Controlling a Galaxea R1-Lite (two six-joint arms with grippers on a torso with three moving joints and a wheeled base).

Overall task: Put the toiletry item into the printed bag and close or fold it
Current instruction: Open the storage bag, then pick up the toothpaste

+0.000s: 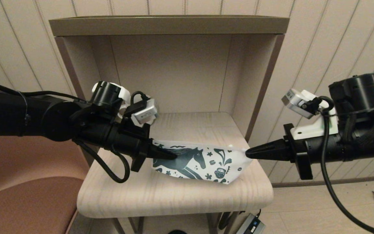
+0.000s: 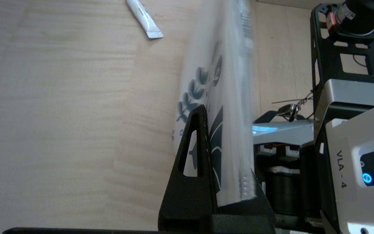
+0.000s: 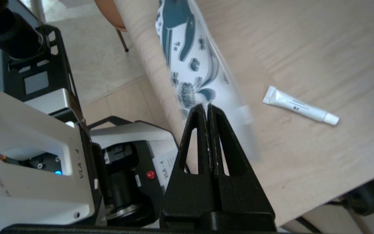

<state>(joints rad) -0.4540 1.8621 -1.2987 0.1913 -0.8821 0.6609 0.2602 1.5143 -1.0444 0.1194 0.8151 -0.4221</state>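
Observation:
The printed bag (image 1: 206, 162), white with a dark teal horse and flowers, is held by my left gripper only just above the wooden table (image 1: 174, 198). My left gripper (image 1: 172, 156) is shut on the bag's left end, and the bag (image 2: 229, 97) runs between its fingers. My right gripper (image 1: 248, 152) is shut at the right corner, its fingertips just at the bag's edge. The toiletry item (image 3: 299, 105), a small white tube, lies loose on the table behind the bag and apart from it. That tube (image 2: 144, 19) also shows in the left wrist view. In the head view the bag hides it.
The table sits inside a beige shelf alcove with side walls (image 1: 265, 81) and a top board (image 1: 167, 26). A brown chair seat (image 1: 21, 198) stands to the left. Beyond the table's front edge is the robot's own base (image 3: 37, 152).

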